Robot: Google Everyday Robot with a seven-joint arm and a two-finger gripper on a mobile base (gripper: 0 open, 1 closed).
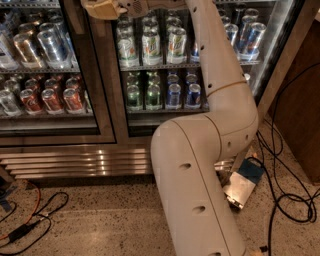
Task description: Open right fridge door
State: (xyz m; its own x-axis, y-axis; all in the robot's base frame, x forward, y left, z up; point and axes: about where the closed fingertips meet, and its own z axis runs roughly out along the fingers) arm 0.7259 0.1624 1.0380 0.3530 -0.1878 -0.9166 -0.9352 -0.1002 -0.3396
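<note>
The right fridge door (150,70) is a tall glass pane in a dark frame, with green, white and blue cans on the shelves behind it. My white arm (200,165) rises from the lower middle and crosses in front of this door. My gripper (100,9) is at the top edge of the view, over the dark upright between the two doors, at the right door's left edge. The top of the door is cut off by the view. I cannot tell whether the door stands ajar.
The left glass door (45,70) fronts red and silver cans. A ribbed steel grille (75,162) runs under both doors. A blue and silver box (242,182) and black cables (285,200) lie on the floor at right. A brown cabinet (300,115) stands far right. Red and black cables (30,220) lie at left.
</note>
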